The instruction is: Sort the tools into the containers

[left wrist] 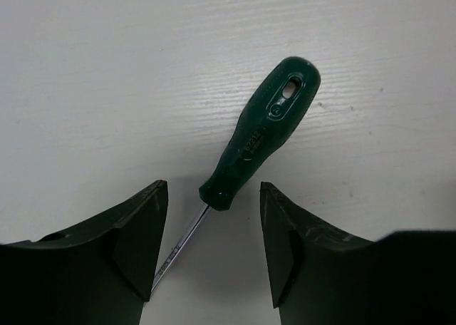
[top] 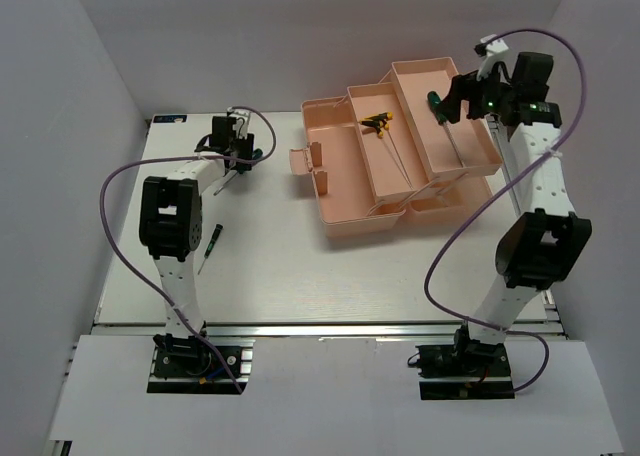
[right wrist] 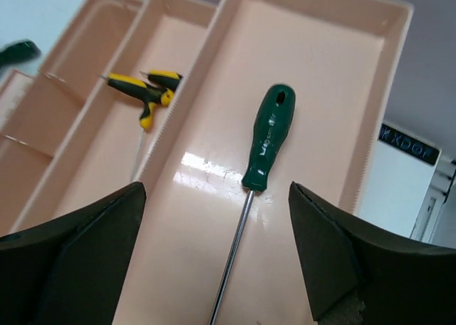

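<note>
A green-handled screwdriver (left wrist: 263, 129) lies on the white table, its shaft running back between my left gripper's open fingers (left wrist: 157, 225). My left gripper (left wrist: 214, 232) hovers just above it, touching nothing; it shows in the top view (top: 242, 156) at the back left. A second green-handled screwdriver (right wrist: 269, 136) lies in the toolbox's right tray (right wrist: 356, 68). My right gripper (right wrist: 217, 246) is open and empty above its shaft, also seen from above (top: 456, 96). Two yellow-black T-handle keys (right wrist: 146, 90) lie in the middle tray (top: 385, 171). One small dark screwdriver (top: 210, 240) lies on the table.
The salmon-pink toolbox (top: 345, 211) stands open at the back centre-right, its tiers folded out to the right, a small flap on its left. White walls enclose the table. The left arm's elbow (top: 170, 216) stands beside the small screwdriver.
</note>
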